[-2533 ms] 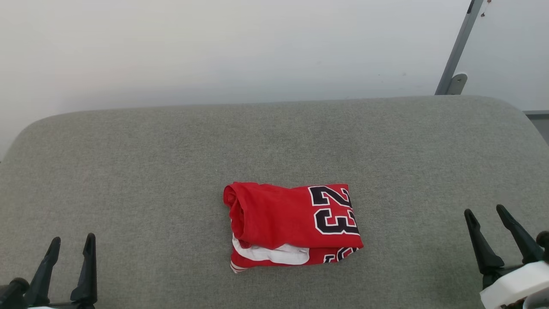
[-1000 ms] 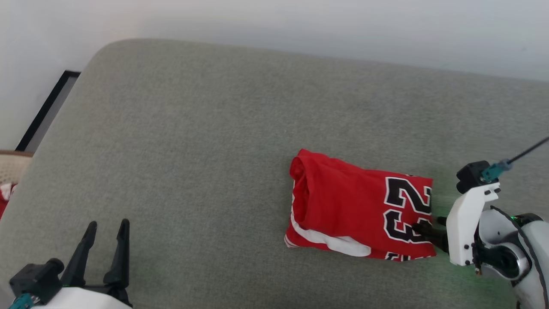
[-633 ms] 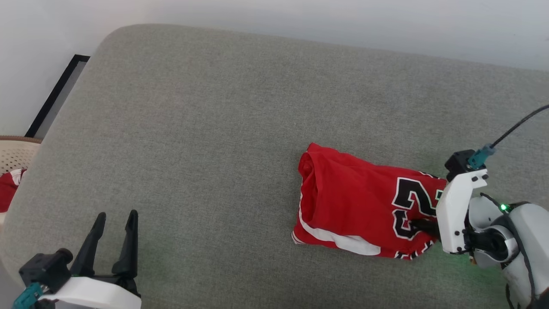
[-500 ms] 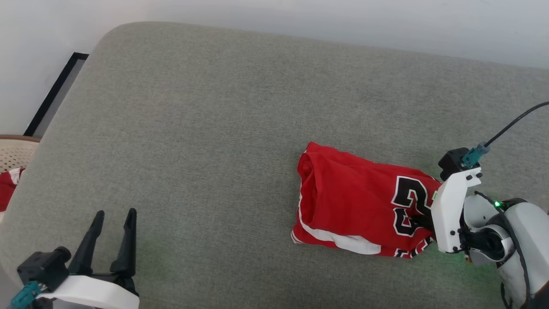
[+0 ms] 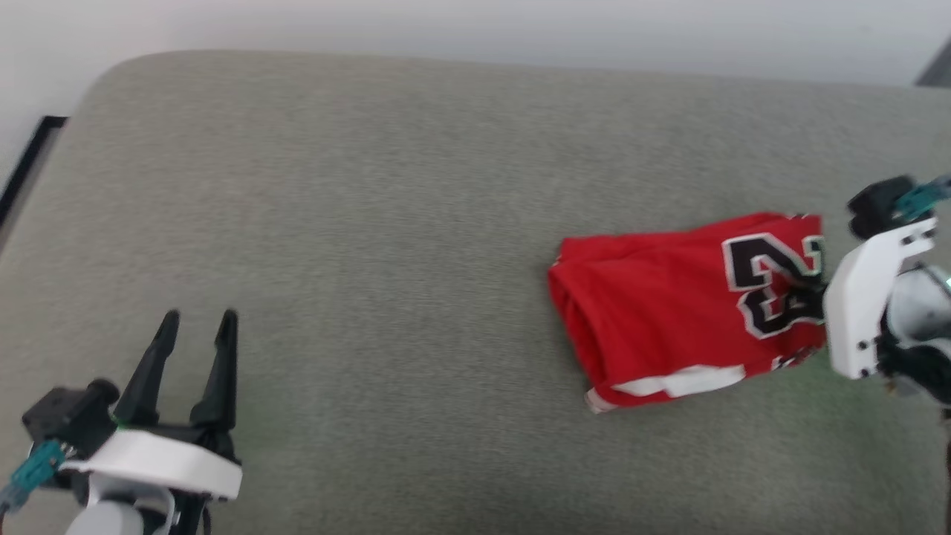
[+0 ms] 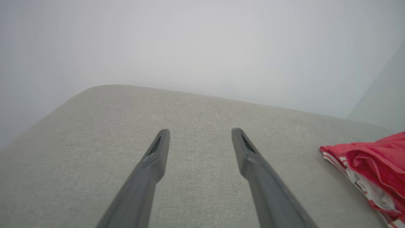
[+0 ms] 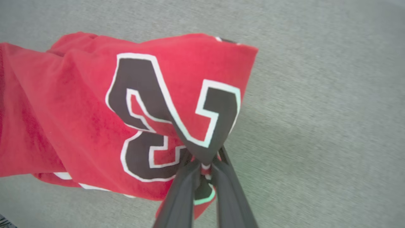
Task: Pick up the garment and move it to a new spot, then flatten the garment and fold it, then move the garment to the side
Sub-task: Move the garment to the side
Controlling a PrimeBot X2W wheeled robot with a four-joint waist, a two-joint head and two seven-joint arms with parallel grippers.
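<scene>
R end effector [image 7: 202,164] is pinched tight on the garment [image 5: 669,312] at its right edge, by the black numerals, w/ fabric bunched btw its fingers. The folded red garment is on the grey cushion [image 5: 371,186], right of centre, white trim along its near edge. L end effector [image 5: 197,323] sits at near left, fingers spread, holding nothing, well apart from the garment.

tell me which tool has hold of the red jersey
The right tool, shut on the numbered edge of the garment. The left tool stands open over the grey cushion, well apart from it.
</scene>
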